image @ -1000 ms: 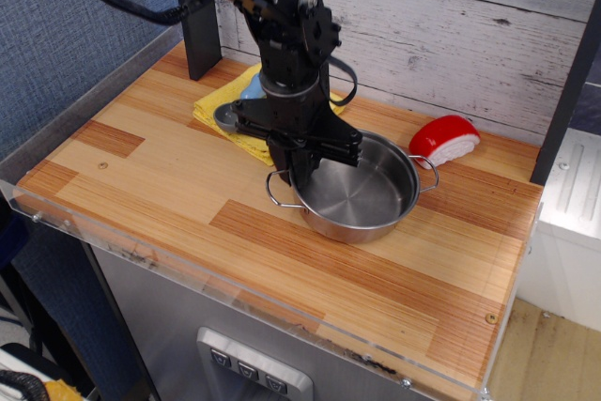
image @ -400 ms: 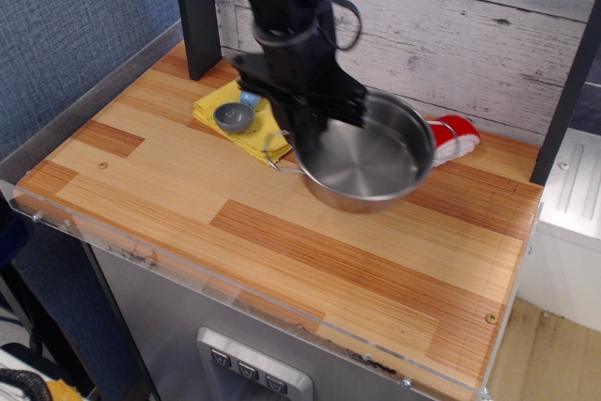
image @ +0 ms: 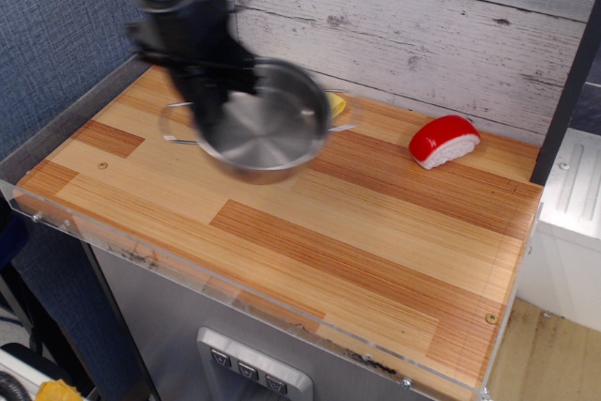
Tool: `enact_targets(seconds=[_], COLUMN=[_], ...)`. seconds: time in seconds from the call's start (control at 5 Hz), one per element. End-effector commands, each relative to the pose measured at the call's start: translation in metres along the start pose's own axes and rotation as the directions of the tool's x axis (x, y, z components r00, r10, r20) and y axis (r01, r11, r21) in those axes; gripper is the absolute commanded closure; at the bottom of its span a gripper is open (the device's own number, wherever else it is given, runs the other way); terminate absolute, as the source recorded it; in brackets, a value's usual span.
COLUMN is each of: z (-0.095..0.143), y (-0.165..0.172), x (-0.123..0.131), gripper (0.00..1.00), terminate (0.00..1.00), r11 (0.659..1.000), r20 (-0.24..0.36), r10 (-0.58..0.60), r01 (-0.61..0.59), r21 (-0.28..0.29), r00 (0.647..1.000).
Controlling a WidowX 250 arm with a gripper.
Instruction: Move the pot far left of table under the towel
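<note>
Now our pincer (image: 211, 105) grasps the pot (image: 258, 124) by its left rim, raised over the towel (image: 335, 103); the counter's (image: 394, 232) far-left spot lies further left.

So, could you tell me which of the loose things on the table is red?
The sushi toy, red with a white underside, near the back right. The pot is shiny steel, and the towel is yellow.

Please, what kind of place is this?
Probably a robot test bench, not a real kitchen: a small plank table with a plastic edge, a pot, a toy sushi, and a board-pattern backdrop.
</note>
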State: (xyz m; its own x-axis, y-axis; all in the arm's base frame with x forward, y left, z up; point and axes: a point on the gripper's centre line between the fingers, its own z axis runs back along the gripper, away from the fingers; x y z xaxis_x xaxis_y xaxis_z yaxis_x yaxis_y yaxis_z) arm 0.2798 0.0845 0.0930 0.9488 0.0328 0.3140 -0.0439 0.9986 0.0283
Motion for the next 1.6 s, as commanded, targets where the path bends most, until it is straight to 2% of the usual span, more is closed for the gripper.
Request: enact_targets(seconds=[0.0,0.6,1.0,1.2,1.4], z=[-0.002,-0.056,-0.074,-0.073,-0.069], y=[0.059,0.121,0.124,0.122,0.12], x=[-0.005,-0.02,-0.027,-0.03,-0.028], gripper=[1.0,1.0,1.0,0.0,0.0], terminate=[0.0,0.0,0.0,0.0,0.0], r11=[0.994,0.975,0.972,0.969,0.97], r20=[0.021,-0.075,-0.107,-0.143,-0.133], r10=[0.096,0.2,0.218,0.235,0.23], r01=[-0.097,-0.191,-0.207,-0.219,-0.216], r21=[0.05,0.11,0.107,0.114,0.113], r00=[0.995,0.977,0.97,0.962,0.964])
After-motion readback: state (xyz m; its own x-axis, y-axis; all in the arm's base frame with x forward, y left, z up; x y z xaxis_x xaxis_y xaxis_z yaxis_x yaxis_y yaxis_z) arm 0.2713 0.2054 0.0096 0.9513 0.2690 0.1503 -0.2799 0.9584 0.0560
